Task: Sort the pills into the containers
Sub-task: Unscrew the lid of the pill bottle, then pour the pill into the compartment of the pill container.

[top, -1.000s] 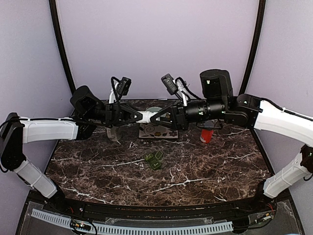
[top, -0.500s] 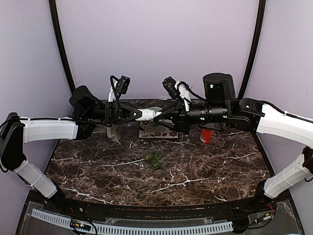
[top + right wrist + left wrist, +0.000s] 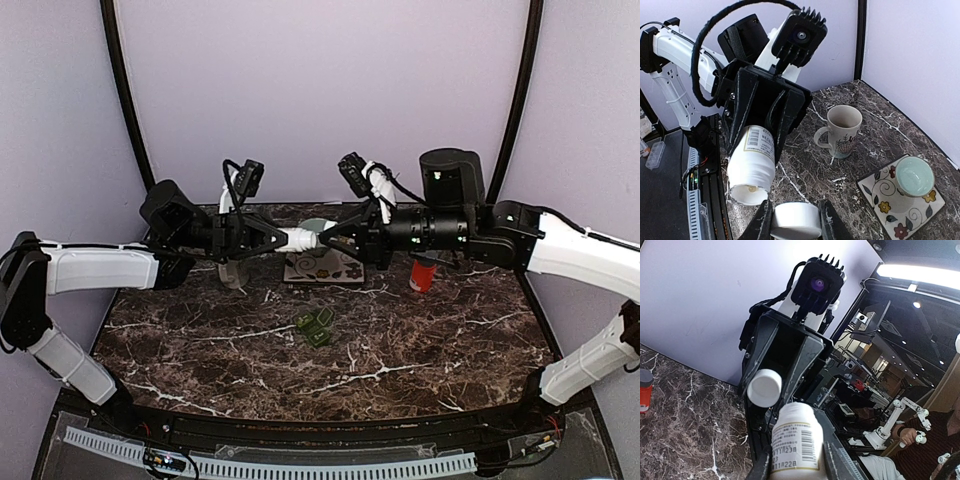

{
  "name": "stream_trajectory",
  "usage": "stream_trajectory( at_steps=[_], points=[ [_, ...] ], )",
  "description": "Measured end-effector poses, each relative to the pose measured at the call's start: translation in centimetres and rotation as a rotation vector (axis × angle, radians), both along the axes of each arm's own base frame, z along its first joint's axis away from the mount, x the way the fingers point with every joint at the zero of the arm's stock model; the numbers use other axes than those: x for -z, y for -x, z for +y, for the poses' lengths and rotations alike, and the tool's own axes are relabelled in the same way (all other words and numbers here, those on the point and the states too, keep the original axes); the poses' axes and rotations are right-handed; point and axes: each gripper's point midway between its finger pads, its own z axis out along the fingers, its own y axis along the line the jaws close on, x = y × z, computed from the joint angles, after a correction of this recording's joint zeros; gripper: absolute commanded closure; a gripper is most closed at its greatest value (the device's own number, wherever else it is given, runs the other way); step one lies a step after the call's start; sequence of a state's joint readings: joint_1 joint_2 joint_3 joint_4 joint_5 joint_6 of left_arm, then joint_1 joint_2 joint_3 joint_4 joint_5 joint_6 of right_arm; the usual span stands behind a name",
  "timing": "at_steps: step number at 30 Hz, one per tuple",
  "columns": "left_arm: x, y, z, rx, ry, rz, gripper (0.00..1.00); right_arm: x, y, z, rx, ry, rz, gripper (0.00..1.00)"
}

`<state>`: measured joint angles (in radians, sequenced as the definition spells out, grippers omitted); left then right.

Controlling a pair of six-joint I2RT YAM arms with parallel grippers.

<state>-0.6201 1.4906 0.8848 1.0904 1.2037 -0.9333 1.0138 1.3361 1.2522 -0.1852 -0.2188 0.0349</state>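
Hovering well apart from the pill box [image 3: 314, 326], left pincer [image 3: 284, 238] grips a bottle [image 3: 796, 442], right pincer [image 3: 334, 240] its cap [image 3: 796, 219].

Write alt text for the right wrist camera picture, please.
The right gripper grips a white cap at the bottom edge, facing the left gripper, which holds a white labelled bottle just above it. Behind, on the dark marble table, stand a mug and a pale green bowl on a floral plate.

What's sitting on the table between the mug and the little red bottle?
A flowery plate with a pale green bowl on it. The top camera shows it between the mug and the red bottle.
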Motion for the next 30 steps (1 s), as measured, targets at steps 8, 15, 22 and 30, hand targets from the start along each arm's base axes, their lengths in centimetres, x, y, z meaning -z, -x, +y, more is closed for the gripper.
stream_trajectory(
  at_steps=[8, 15, 22, 30],
  points=[
    [1.5, 0.0, 0.6, -0.067, -0.002, 0.019, 1.00, -0.6, -0.2, -0.6, 0.029, -0.011, -0.016, 0.93],
    [3.5, -0.5, 1.1, -0.159, -0.004, 0.052, 1.00, 0.2, -0.4, -1.3, 0.062, -0.001, -0.018, 0.93],
    [5.5, -0.9, 1.9, -0.251, 0.005, 0.080, 1.00, 0.4, -0.7, -2.1, 0.097, -0.006, -0.023, 0.93],
    [6.8, -0.9, 2.9, -0.317, 0.043, 0.088, 1.00, 1.3, -0.9, -2.8, 0.131, -0.002, -0.020, 0.93]
  ],
)
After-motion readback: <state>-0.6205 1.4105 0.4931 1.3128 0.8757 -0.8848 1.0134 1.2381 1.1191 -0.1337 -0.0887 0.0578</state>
